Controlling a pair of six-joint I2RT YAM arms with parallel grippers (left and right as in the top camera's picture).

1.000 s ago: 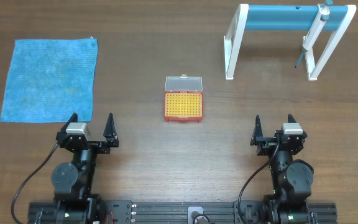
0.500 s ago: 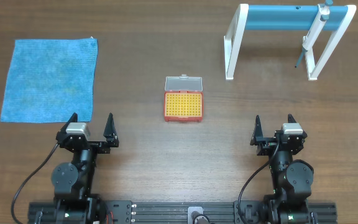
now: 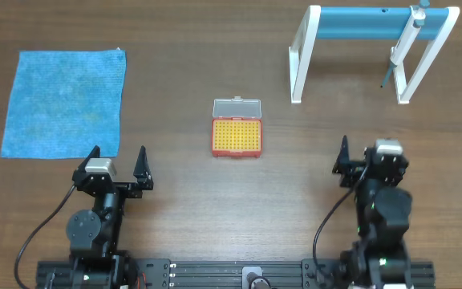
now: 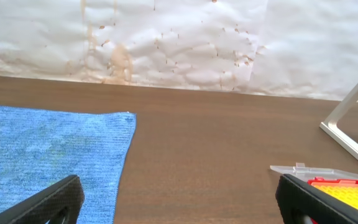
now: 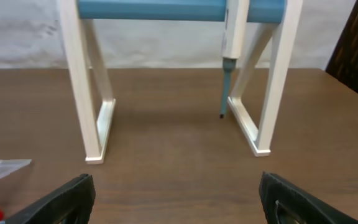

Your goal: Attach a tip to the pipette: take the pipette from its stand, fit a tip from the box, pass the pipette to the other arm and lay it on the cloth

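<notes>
Left gripper [image 3: 119,158] spread wide, empty, by wooden worktop's [image 3: 175,201] front edge near blue cloth [image 3: 64,103]; right gripper [image 5: 174,180] slightly less wide, empty, facing white-framed blue-bar pipette stand [image 5: 82,81].

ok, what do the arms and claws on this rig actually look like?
Two matching arms, mostly black with rounded joint housings. The left claw and right claw each have two black, pointed, wedge-shaped fingers and a pale grey block on the wrist. A black cable loops from each arm down to a black base rail.
</notes>
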